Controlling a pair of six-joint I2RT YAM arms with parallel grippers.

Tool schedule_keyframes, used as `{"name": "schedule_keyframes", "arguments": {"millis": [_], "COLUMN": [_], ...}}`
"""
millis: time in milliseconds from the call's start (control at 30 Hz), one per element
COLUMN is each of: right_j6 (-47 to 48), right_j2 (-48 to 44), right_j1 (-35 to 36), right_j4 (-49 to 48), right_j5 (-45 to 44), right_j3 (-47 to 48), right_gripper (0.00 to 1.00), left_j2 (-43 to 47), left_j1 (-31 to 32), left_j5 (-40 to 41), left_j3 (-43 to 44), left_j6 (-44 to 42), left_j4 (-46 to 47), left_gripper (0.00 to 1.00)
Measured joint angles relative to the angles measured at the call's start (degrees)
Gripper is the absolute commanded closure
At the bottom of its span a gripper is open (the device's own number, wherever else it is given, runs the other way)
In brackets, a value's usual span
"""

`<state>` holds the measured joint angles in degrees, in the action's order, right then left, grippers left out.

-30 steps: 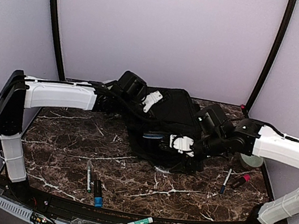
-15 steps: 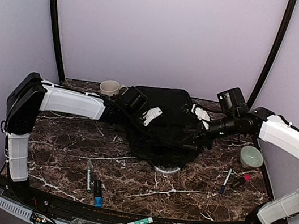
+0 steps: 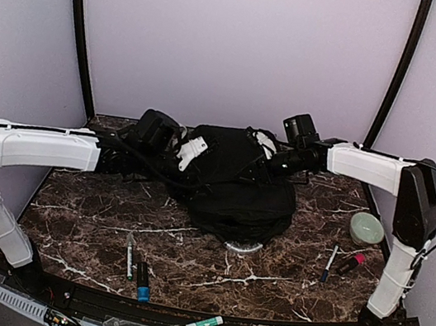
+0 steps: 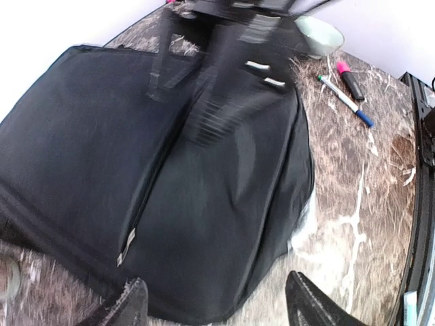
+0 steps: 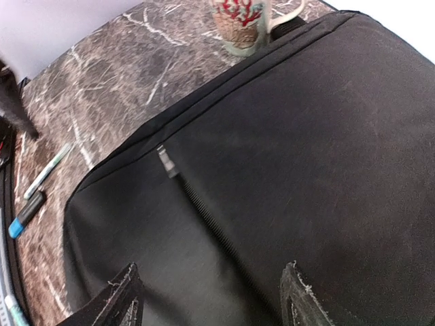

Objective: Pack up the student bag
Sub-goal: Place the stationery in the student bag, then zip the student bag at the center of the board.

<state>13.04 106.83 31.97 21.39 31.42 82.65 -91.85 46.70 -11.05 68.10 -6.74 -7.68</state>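
Black student bag [image 3: 238,196], left hand [image 4: 217,305] now off it, seemingly open.

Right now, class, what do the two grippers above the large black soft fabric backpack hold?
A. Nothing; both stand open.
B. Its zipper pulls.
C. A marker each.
A: the left gripper and right gripper each show fingers spread apart, with only the black fabric backpack below them.
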Motion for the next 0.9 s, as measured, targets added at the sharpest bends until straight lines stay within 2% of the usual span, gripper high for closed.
{"name": "schedule_keyframes", "arguments": {"millis": [67,100,167,200,400,467,533,633,900], "right_j6": [-1.0,-1.7,-2.9,-3.5,-7.0,-8.0,-8.7,-9.0,-8.8], "right_j2": [3.3,5.4,9.2,10.8,14.9,15.2,15.2,15.3,15.5], "right_j1": [-0.1,-0.1,-0.2,-0.3,-0.5,-0.8,-1.2,-1.8,-2.4], "right_j4": [-0.3,-0.4,-0.4,-0.3,0.8,0.9,0.9,0.9,0.9], "right_j5": [-0.4,-0.6,-1.3,-1.5,-3.0,-3.2,-3.3,-3.3,-3.4], "right_j3": [2.8,4.4,7.0,8.0,13.1,13.5,13.5,13.5,13.7], "right_gripper": [0.33,0.33,0.33,0.33,0.33,0.33,0.33,0.33,0.33], "left_j2": [3.4,5.1,6.7,7.2,7.5,7.5,7.1,4.4,-7.8], "left_j1": [-0.2,-0.3,-0.7,-1.2,-6.1,-7.3,-7.9,-8.3,-10.2], "left_j5": [1.2,2.2,3.3,3.6,2.7,2.9,3.1,3.1,-0.5], "left_j3": [-4.5,-7.2,-10.7,-12.2,-21.0,-22.8,-23.7,-23.9,-22.3], "left_j6": [0.6,1.0,2.2,2.8,6.6,7.6,8.1,8.1,4.9], "left_j4": [1.4,2.2,2.9,3.5,8.3,9.8,11.3,15.4,22.8], "left_gripper": [0.23,0.25,0.37,0.38,0.35,0.36,0.43,0.48,0.49]}}
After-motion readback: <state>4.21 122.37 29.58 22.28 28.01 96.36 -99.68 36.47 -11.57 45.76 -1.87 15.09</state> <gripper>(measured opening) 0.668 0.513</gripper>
